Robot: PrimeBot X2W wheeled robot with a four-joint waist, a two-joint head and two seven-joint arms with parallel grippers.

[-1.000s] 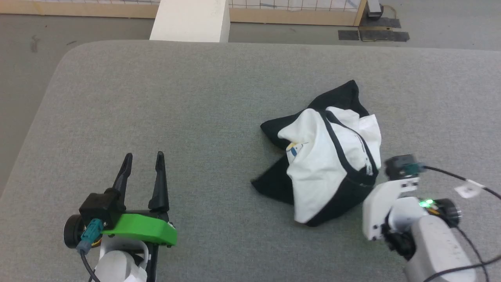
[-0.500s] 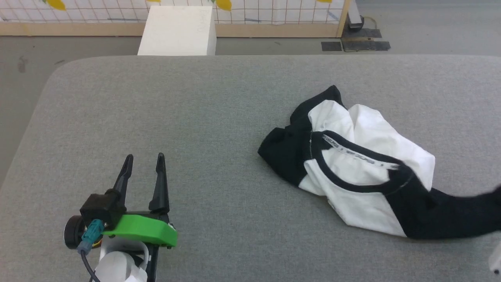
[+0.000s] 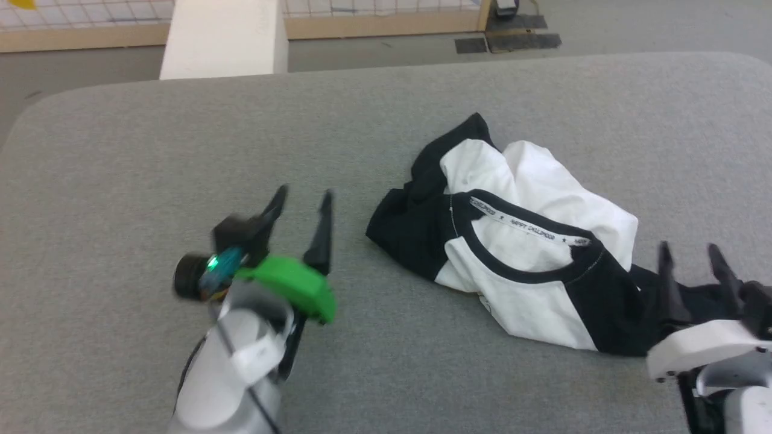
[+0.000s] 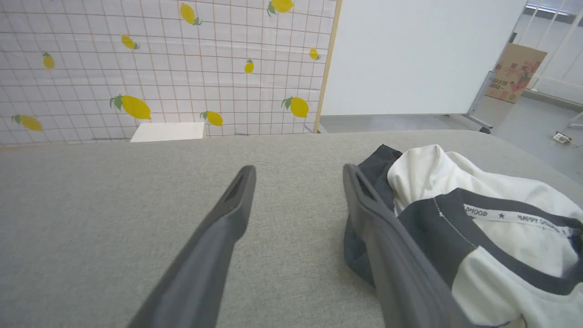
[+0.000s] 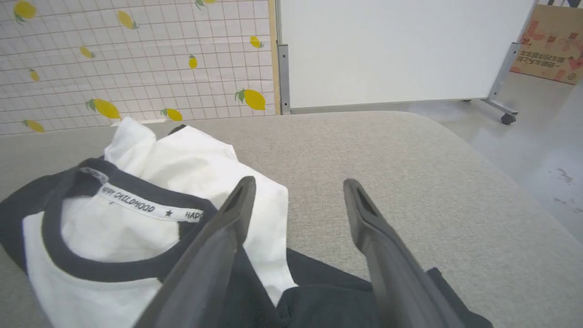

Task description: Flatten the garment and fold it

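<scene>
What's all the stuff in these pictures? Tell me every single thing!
shirt: one, white with black sleeves and collar, crumpled on the table's right half
table: one, grey, under the shirt
block: one, white, beyond the table's far edge
screen: one, white grid with yellow lemons, behind the table
board: one, white, beside the screen
cardboard box: one, brown, far right past the board
left gripper: one, dark fingers, open, left of the shirt
right gripper: one, dark fingers, open, over the black sleeve at the shirt's right end
</scene>
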